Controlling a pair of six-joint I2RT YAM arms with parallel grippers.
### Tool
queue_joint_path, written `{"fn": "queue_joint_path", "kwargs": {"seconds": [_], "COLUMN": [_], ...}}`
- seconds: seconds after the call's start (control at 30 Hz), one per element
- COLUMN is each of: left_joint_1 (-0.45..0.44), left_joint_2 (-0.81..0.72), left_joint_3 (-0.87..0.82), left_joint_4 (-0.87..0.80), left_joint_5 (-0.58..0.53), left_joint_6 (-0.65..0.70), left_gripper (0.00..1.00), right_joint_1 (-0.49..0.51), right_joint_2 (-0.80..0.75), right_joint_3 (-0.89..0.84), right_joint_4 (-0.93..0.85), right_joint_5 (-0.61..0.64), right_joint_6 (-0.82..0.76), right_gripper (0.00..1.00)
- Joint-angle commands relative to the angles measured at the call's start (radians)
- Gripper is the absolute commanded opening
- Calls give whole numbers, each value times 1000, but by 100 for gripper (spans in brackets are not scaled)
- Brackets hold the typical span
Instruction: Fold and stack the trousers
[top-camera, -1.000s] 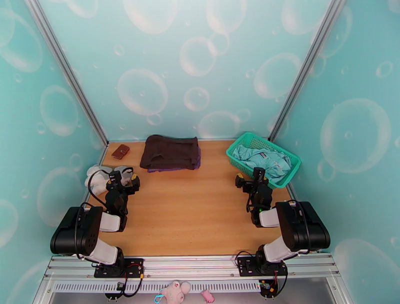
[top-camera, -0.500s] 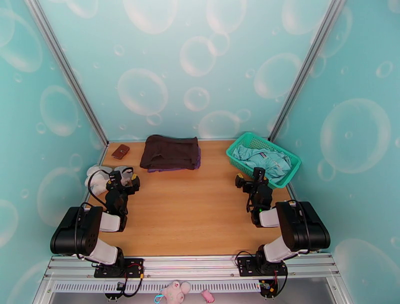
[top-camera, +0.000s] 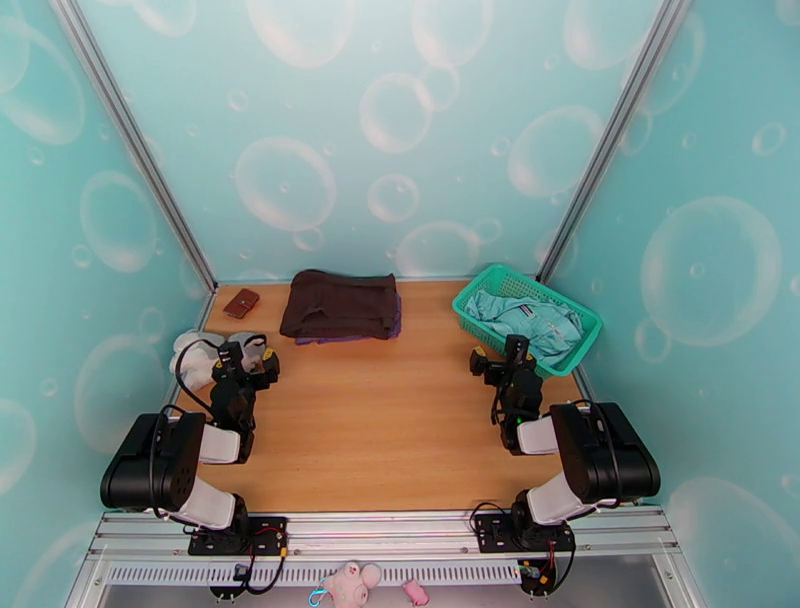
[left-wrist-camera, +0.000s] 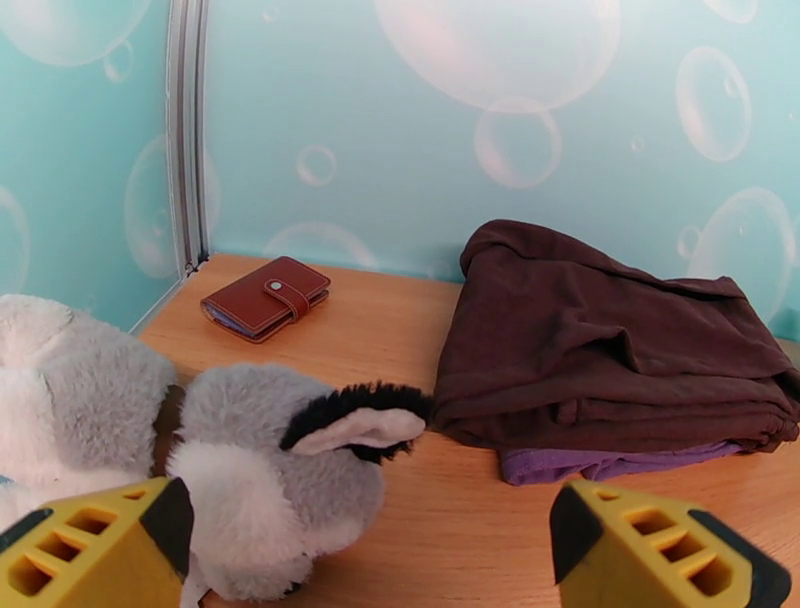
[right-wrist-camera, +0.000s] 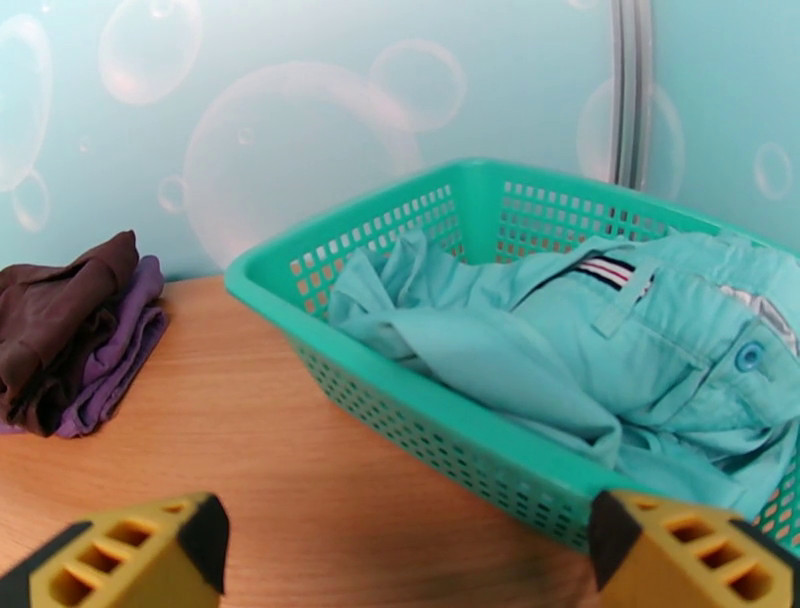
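The light teal trousers (top-camera: 527, 318) lie crumpled in the green mesh basket (top-camera: 466, 309) at the back right of the table. In the right wrist view the trousers (right-wrist-camera: 620, 370) show a striped waistband and a blue button, and they fill the basket (right-wrist-camera: 560, 210). My right gripper (top-camera: 503, 358) hovers just in front of the basket's near left corner, open and holding nothing (right-wrist-camera: 410, 545). At the left edge of the table my left gripper (top-camera: 248, 360) is open too, beside a plush toy, with nothing between its fingers (left-wrist-camera: 370, 530).
A dark brown folded garment (top-camera: 340, 305) lies on a purple one (left-wrist-camera: 600, 462) at the back centre. A brown wallet (top-camera: 241, 303) sits in the back left corner. A grey and white plush toy (top-camera: 195, 358) lies against the left wall, close under my left gripper.
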Motion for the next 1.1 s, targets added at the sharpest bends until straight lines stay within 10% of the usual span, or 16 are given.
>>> {"fn": "queue_joint_path", "kwargs": {"seconds": [0.0, 0.23, 0.43, 0.63, 0.73, 0.83, 1.07], "left_joint_1": [-4, -48, -289, -606, -754, -848, -990], "left_joint_2": [4, -119, -401, -396, -319, -245, -129], "left_joint_3": [13, -43, 20, 383, 480, 537, 528], "left_joint_4": [3, 19, -205, -737, -803, -837, -845], "left_joint_5": [-10, -159, -327, -219, -245, -199, -189], "left_joint_6": [15, 18, 85, 65, 69, 82, 298], "left_gripper": [99, 99, 99, 99, 100, 99, 100], "right_joint_1": [7, 75, 398, 248, 133, 21, -109], "right_joint_2": [2, -98, -441, -381, -380, -364, 2], "right_joint_3": [1, -75, 50, 572, 557, 538, 877], "right_joint_4": [19, 92, -261, -1266, -1311, -1255, -1431], "right_joint_5": [28, 268, 734, 473, 537, 319, 323], "right_joint_6": [-29, -32, -139, 279, 386, 424, 446], "right_gripper": [99, 99, 99, 99, 99, 99, 99]}}
